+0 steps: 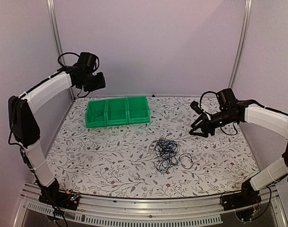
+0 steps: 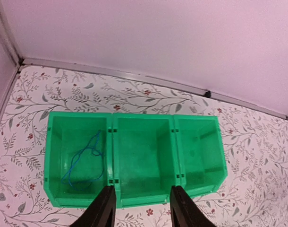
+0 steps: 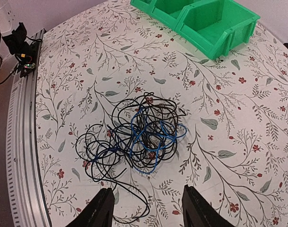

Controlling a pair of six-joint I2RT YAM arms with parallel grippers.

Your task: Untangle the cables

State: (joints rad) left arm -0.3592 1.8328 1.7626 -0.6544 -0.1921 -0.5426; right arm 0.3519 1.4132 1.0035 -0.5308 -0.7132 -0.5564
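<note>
A tangle of thin black cables with a blue one [image 1: 166, 152] lies on the floral table near the middle; it also shows in the right wrist view [image 3: 139, 132]. A loose blue cable [image 2: 85, 158] lies in the left compartment of the green bins [image 2: 143, 201]. My left gripper [image 1: 97, 82] hangs open and empty high above the bins [image 1: 117, 122]; in its wrist view the gripper [image 2: 143, 208] frames the middle bin's front wall. My right gripper [image 1: 197, 130] is open and empty, raised to the right of the tangle; in its wrist view the gripper [image 3: 148, 208] is short of the cables.
The three joined green bins stand at the back left of the table. A metal rail [image 1: 148, 208] runs along the near edge, with the arm bases on it. Walls and aluminium posts [image 1: 53, 28] close the back and sides.
</note>
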